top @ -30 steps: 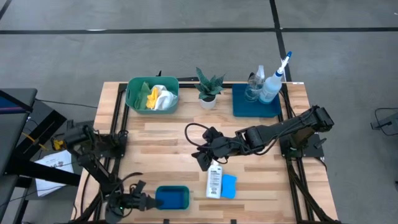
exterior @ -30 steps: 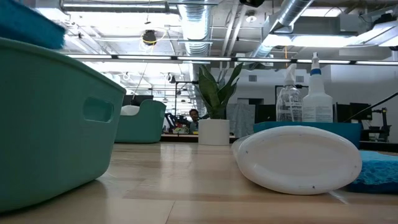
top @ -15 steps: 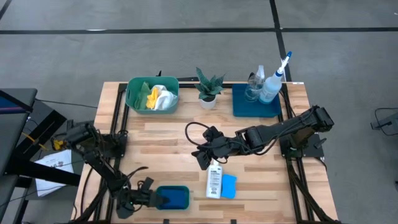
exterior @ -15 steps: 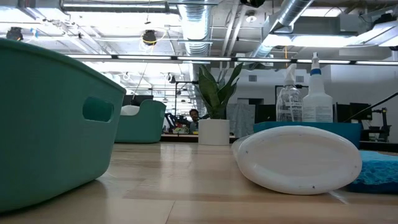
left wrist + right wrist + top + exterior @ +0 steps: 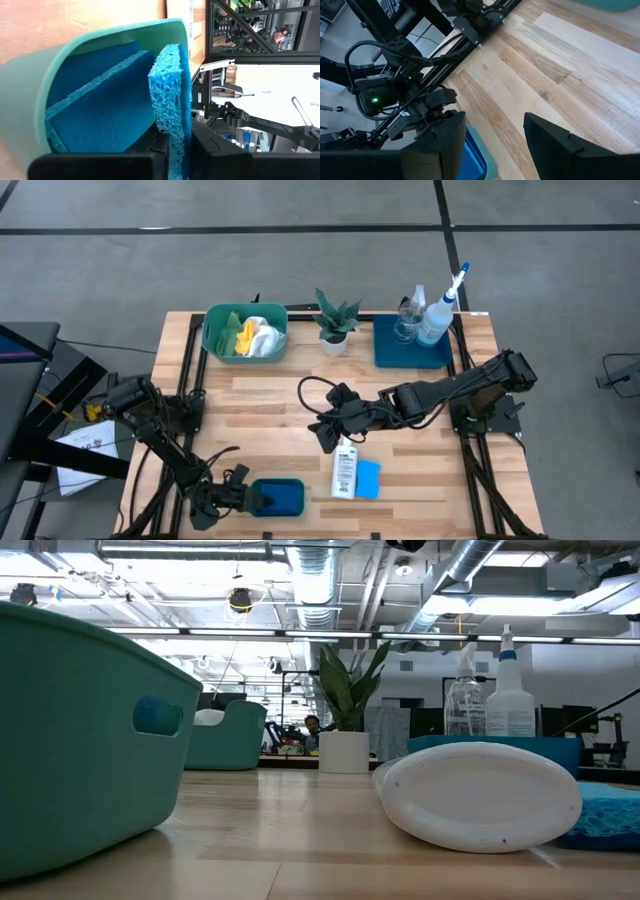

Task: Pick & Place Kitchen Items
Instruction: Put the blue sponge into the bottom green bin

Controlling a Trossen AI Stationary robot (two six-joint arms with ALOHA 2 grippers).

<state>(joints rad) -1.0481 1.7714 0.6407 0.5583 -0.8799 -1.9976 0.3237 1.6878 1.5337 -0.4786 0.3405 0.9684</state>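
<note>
1 blue sponge (image 5: 172,100) has been carried down into the near green tub (image 5: 277,497) over the last second; the left gripper (image 5: 243,499) pinches it upright beside 2 others. Right gripper (image 5: 330,432), spread, hovers at the white bottle (image 5: 344,471) mid-surface (image 5: 260,405). Release looks due.

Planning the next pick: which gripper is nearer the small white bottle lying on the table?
Right. The right gripper hovers just beside the small white bottle, at its cap end. The left gripper is farther off, at the near green tub.
</note>
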